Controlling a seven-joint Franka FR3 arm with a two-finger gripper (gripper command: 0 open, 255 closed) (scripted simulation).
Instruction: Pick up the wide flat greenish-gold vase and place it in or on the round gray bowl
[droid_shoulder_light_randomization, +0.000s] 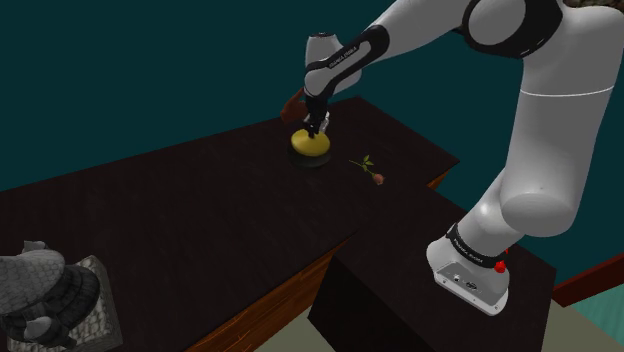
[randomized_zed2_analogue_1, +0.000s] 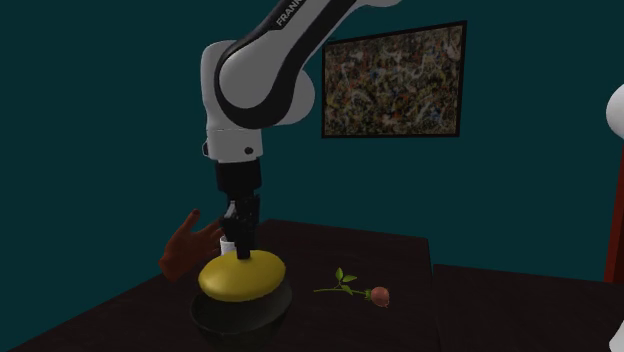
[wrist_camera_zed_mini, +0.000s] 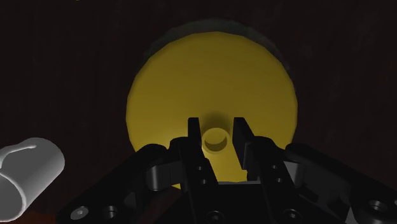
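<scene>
Fingers (wrist_camera_zed_mini: 195, 143) pinch yellow vase (wrist_camera_zed_mini: 191, 83) (atop dark bowl (randomized_zed2_analogue_1: 240, 312)) on dark table (droid_shoulder_light_randomization: 150, 220), teal walls (randomized_zed2_analogue_1: 100, 100) behind.

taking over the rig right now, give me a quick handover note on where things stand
Tool: shut from above on the short neck of the yellow vase.
Vase: sits in the dark round bowl on the dark table and covers most of it.
Done: pick and carry; the vase looks seated in the bowl.
Left: open the tool and lift away, probably straight up so the vase is not tipped.
</scene>
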